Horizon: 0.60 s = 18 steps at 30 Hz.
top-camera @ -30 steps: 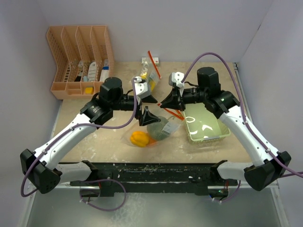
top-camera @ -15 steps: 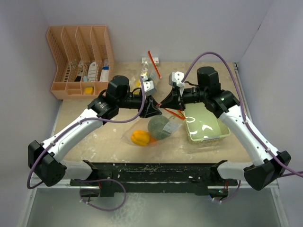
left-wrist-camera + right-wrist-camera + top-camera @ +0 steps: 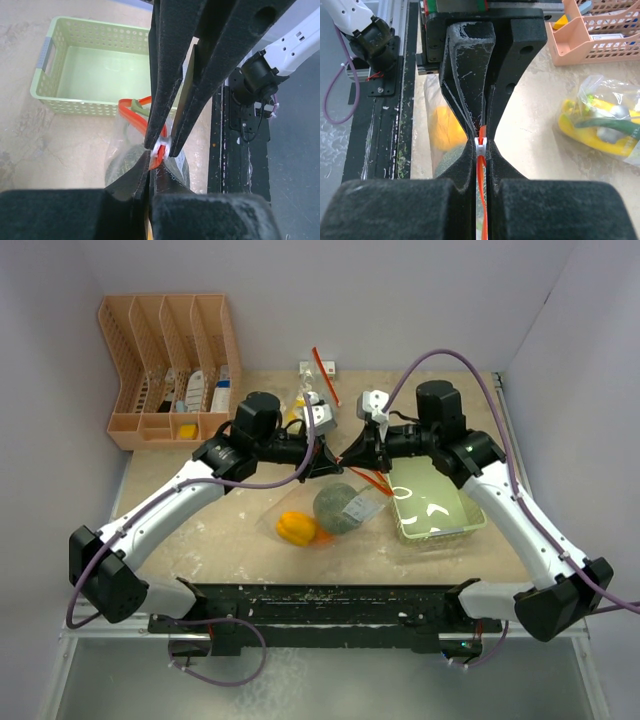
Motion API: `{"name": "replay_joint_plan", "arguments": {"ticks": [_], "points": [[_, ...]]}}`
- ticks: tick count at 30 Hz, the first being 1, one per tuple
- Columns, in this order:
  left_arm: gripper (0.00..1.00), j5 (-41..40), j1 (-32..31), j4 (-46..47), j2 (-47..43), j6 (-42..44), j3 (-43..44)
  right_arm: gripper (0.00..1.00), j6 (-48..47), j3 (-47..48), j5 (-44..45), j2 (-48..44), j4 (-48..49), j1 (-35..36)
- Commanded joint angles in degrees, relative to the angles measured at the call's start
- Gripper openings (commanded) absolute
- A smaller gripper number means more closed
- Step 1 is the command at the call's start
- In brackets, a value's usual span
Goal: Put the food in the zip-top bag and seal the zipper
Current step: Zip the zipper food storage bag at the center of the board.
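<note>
The zip-top bag (image 3: 119, 142) is made of clear thin plastic film, which is seen as glossy and wrinkled. The zipper (image 3: 134, 111) is a smooth red-orange plastic strip, and its slider tab (image 3: 480, 145) is of white plastic. The left end effector (image 3: 150, 169) and the right end effector (image 3: 480, 157) are covered with a matt black, finely grainy material like foam; pale scuffs are seen on the fingers (image 3: 466, 60) of the left one. The basket (image 3: 90, 105) is moulded from pale green perforated plastic with a soft shine. The desk (image 3: 30, 150) is shown as a matt, mottled beige surface.
</note>
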Motion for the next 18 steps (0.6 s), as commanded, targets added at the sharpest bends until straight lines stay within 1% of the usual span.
{"name": "replay_joint_plan", "arguments": {"ticks": [1,6,15,18], "points": [[0.00,-0.89,0.25,1.49,-3.93,2.16,1.16,0.00,-0.72,-1.62,3.23,-0.95,0.14,0.07],[0.00,-0.95,0.55,0.05,-5.82,3.12,0.74,0.00,0.90,-4.91,9.68,-2.61,2.28,-0.40],[0.00,-2.95,0.97,1.13,-8.00,3.23,-0.45,0.00,0.98,-7.23,8.76,-2.74,2.36,-1.18],[0.00,-3.85,1.23,0.97,-8.49,3.51,-0.74,0.00,1.27,-8.36,11.11,-3.29,2.26,-1.32]]}}
